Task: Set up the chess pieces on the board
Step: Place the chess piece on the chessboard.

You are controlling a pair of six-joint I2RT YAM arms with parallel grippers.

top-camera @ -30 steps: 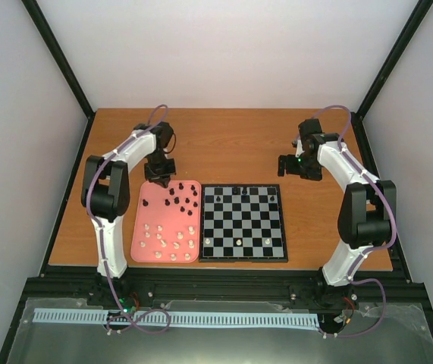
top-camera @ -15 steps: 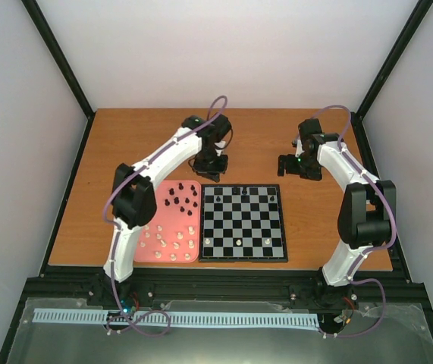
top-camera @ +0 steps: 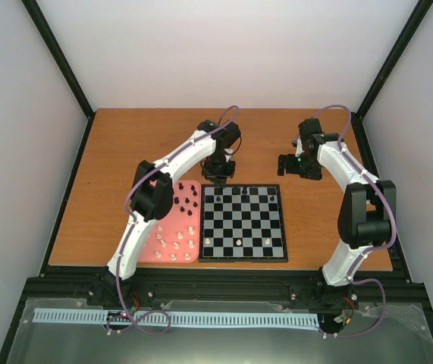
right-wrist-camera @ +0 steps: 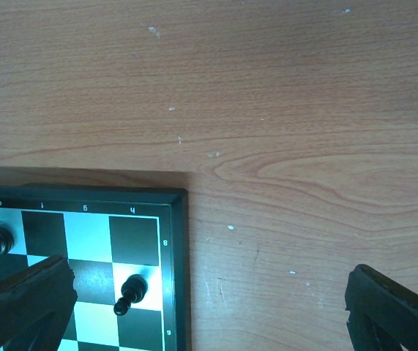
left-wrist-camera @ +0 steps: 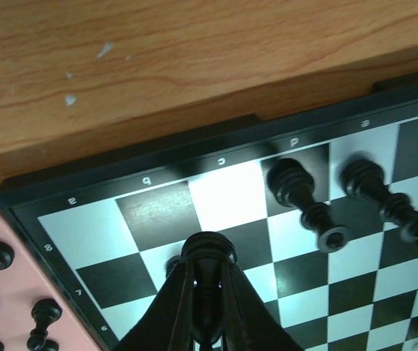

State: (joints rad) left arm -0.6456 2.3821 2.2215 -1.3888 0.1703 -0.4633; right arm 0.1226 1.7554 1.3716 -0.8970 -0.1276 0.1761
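Observation:
The chequered board lies at the table's front middle. My left gripper hangs over its far left corner. In the left wrist view it is shut on a black chess piece, held above the board's squares near that corner. Two black pieces stand on the far rows to its right. My right gripper is open and empty above the table beyond the board's far right corner, where a black pawn stands.
The pink tray lies left of the board, with several black pieces at its far end and several white ones nearer. Three white pieces stand on the board's near rows. Bare wooden table surrounds it.
My left arm has swung right from over the pink tray's far end to the board's far left corner. The right arm has not moved.

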